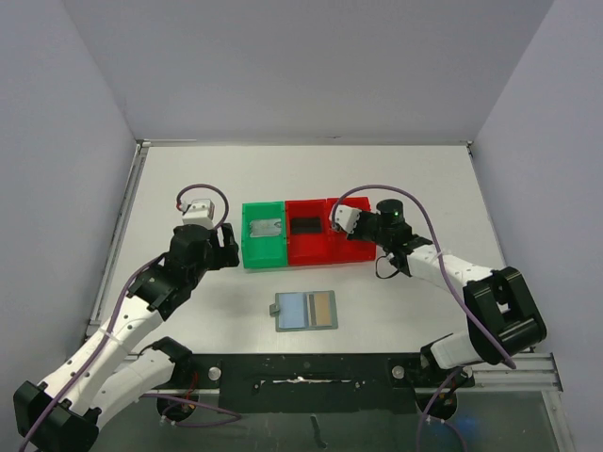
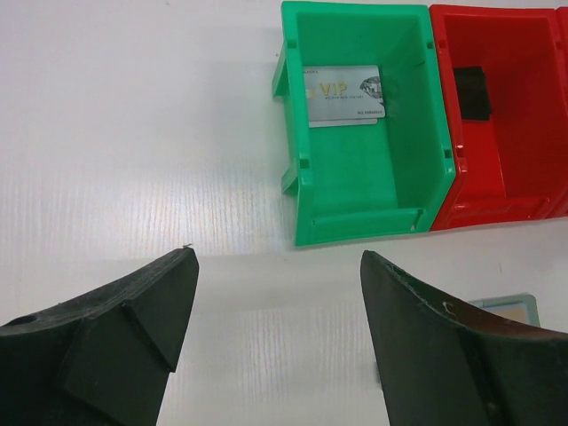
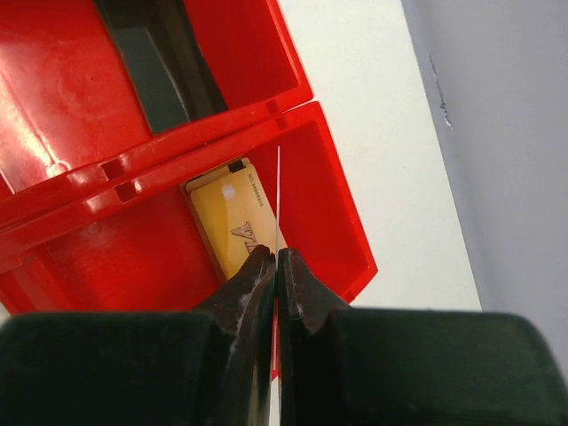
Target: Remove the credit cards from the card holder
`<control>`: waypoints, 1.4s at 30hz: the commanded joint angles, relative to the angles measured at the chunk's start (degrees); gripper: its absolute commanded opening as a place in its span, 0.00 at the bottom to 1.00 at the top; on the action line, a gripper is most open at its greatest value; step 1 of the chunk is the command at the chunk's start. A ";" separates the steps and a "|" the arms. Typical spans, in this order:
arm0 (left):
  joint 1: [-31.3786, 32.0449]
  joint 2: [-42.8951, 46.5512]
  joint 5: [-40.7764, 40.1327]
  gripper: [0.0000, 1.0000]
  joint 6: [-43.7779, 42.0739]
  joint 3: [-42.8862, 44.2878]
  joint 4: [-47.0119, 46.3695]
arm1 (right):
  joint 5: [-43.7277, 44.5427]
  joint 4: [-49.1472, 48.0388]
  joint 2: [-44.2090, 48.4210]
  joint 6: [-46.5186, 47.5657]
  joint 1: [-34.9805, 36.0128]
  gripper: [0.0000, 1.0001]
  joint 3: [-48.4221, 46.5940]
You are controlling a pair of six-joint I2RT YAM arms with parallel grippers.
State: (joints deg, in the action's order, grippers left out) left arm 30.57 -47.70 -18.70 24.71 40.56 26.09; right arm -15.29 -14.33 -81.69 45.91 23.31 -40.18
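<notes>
Right tool: the right tool (image 3: 277,262) has its jaws pressed together on a thin card (image 3: 278,191). The card is seen edge-on as a pale line, so its face colour cannot be told.
Held card's place: it stands upright over the right-hand open red plastic bin (image 3: 333,226), directly above a gold card (image 3: 226,217) lying flat on that bin's floor. The bin's divider wall is just to its left.
Judged step: letting go here should drop the card inside the right-hand red bin.
Left tool: the left tool (image 2: 280,257) is empty with its jaws wide apart, hovering over the white counter (image 2: 133,133) just left of the open green plastic bin (image 2: 355,191).
Card holder: the flat grey-blue rectangular card holder (image 1: 281,318) lies on the counter in front of the bins, between the two arms. Its long axis runs left to right.
Cards left in it: a gold strip (image 1: 323,307) shows beside a bluish one.
Nearer arm: both are about equally near. The left one is free, and the holder's corner (image 2: 510,306) shows just right of it.
Other cards: a silver VIP card (image 2: 344,96) lies in the green bin and a black card (image 2: 470,91) in the middle red bin (image 2: 519,169).
In the way: nothing lies between the left tool and the holder.
</notes>
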 commanded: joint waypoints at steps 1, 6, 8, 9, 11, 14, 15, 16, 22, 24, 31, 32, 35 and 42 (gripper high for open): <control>-0.42 1.07 0.92 0.74 -1.45 1.03 -2.44 | -0.55 1.86 -1.53 5.74 0.15 0.00 -4.16; -0.58 0.68 0.29 0.74 -1.72 1.40 -1.92 | -0.81 3.63 -3.84 8.27 -0.22 0.00 -5.30; -0.72 1.02 -0.07 0.74 -1.77 1.32 -1.92 | -0.62 3.55 -4.64 8.77 -0.28 0.00 -5.83; -0.81 1.12 -0.20 0.74 -1.77 1.21 -1.99 | -0.65 3.94 -5.12 9.31 -0.23 0.00 -6.25; -0.85 1.26 -0.08 0.74 -1.77 1.17 -2.09 | 0.12 4.52 -6.04 10.50 -0.20 0.00 -7.13; -0.86 1.27 0.28 0.74 -2.01 1.16 -2.34 | 1.16 6.37 -7.74 12.55 -0.49 0.00 -9.02; -0.86 1.16 0.52 0.74 -2.03 1.13 -2.28 | 1.36 7.16 -8.43 13.18 -0.47 0.00 -9.78; -0.86 1.13 0.65 0.74 -2.11 1.12 -2.23 | 1.67 7.54 -9.15 13.87 -0.60 0.00 -10.39; -0.88 1.87 -0.15 0.74 -2.12 1.18 -1.68 | 2.26 8.15 -13.24 17.78 -0.66 0.03 -13.08; -0.94 2.21 -0.09 0.74 -2.12 1.01 -1.82 | 2.84 9.33 -15.32 19.27 -0.58 0.03 -14.84; -1.02 1.18 1.36 0.74 -2.47 1.14 -1.92 | 4.75 8.99 -17.12 20.79 -0.46 0.15 -16.10; -1.03 1.03 1.37 0.74 -2.55 1.22 -1.92 | 4.47 9.59 -16.78 20.64 -0.45 0.16 -16.15; -1.04 0.54 1.38 0.74 -2.56 1.37 -1.75 | 3.81 10.55 -15.65 20.20 -0.40 0.20 -15.83; -1.12 0.21 2.24 0.74 -2.73 1.31 -1.98 | 0.66 13.33 -12.13 18.66 -0.53 0.23 -14.89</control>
State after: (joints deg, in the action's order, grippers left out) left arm 29.87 -47.44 -17.47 23.18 40.56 26.09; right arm -11.88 -1.50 -98.48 65.32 22.92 -54.00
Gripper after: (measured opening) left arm 0.739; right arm 0.229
